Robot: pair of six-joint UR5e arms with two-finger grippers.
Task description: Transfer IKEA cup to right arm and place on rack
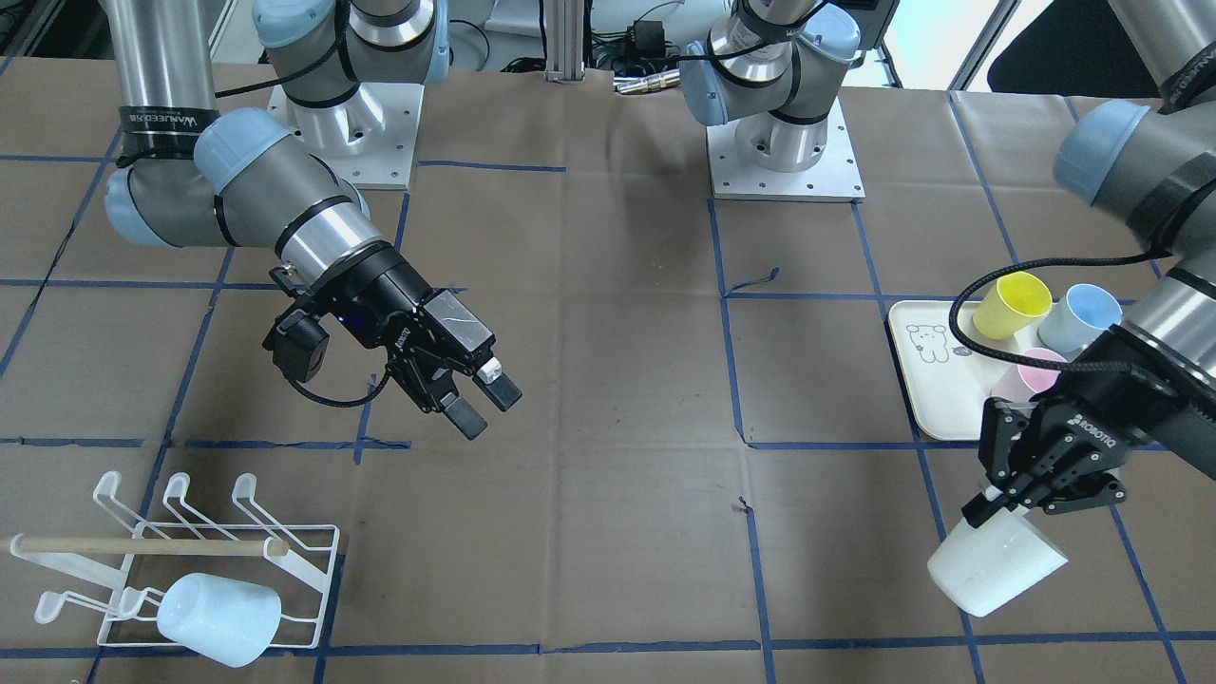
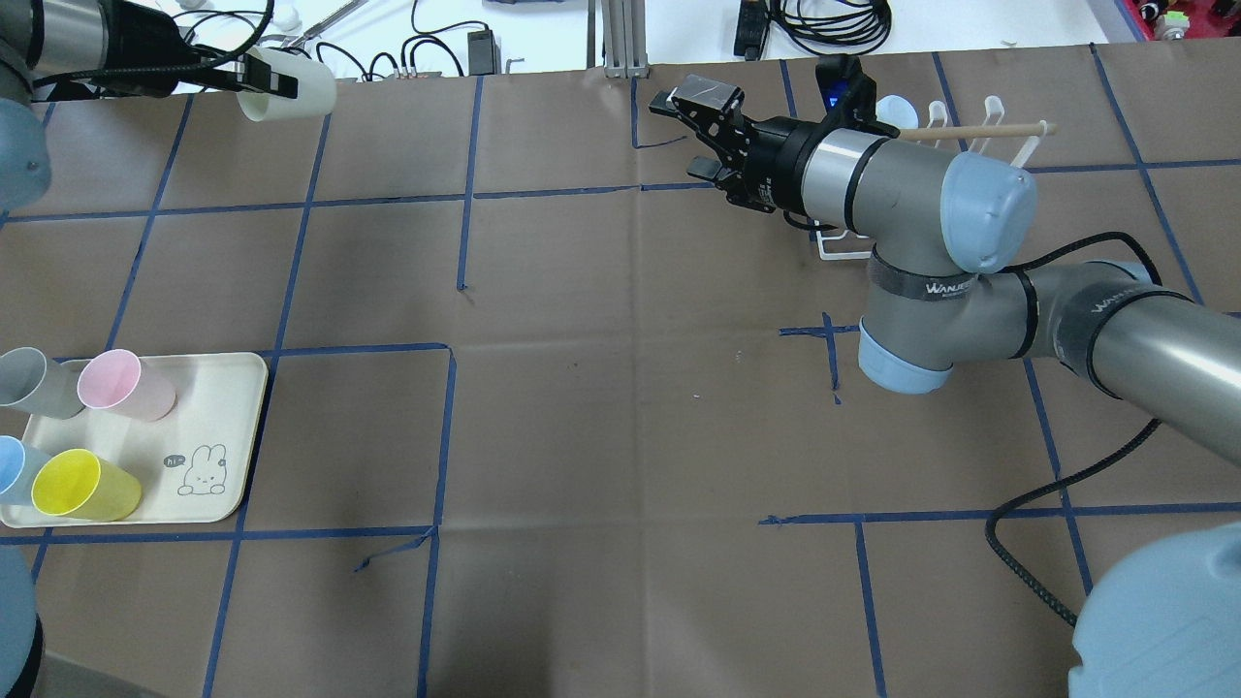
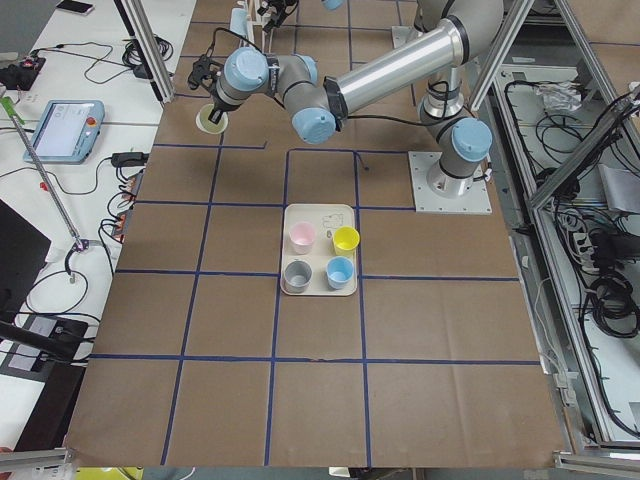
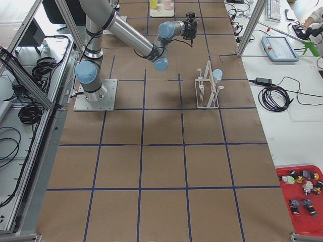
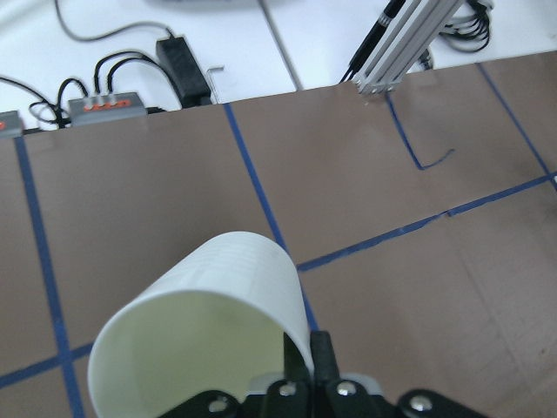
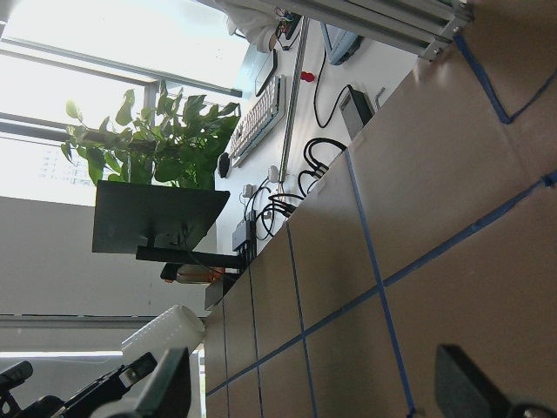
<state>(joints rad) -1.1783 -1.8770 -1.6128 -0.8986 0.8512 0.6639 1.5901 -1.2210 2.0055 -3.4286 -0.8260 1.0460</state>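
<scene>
ROBOTIQ on left pincer (image 1: 995, 503) gripping cup (image 1: 997, 567).

left tool (image 1: 993, 503): fingers pinched shut, held aloft | right tool (image 1: 486, 404): fingers spread, rolled sideways, aloft

The room is bright, with even light from above. The brown desk (image 1: 608, 380) shows only soft, faint shadows under the arms. In the right wrist view the window (image 6: 104, 52) glows almost white, and the right claw (image 6: 318, 392) looks dark and blurry. The white cup (image 5: 200, 340) close to the left wrist camera looks a little fuzzy.
</scene>
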